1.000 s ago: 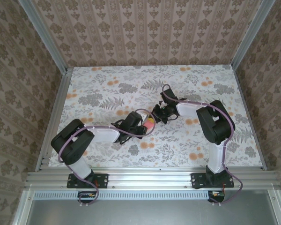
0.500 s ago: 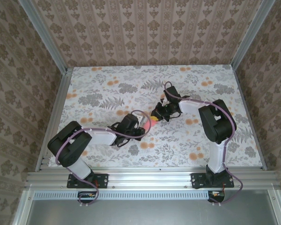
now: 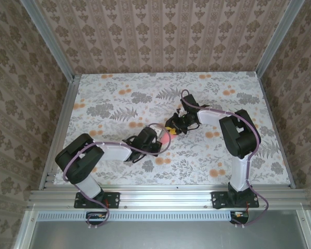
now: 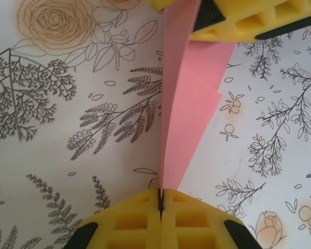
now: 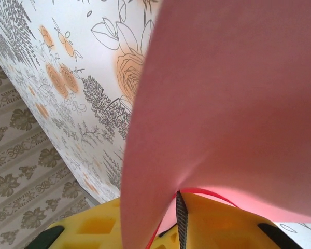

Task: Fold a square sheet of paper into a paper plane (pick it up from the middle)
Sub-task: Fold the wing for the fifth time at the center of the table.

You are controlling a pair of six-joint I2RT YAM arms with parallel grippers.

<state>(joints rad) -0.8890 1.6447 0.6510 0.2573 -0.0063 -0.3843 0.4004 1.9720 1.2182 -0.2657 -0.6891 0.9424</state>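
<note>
Centre of top view: left gripper clamped on paper plane — right gripper open at its other end.

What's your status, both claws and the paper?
Left claw shut on the pink paper. Right claw open at its other end. Paper folded narrow, between them. Nothing seen in the way.

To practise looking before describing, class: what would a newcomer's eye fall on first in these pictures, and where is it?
The pink paper stands out, folded lengthwise between the two grippers near the middle of the floral table. The left gripper is shut on one end of it, and the right gripper is open at the other.
</note>
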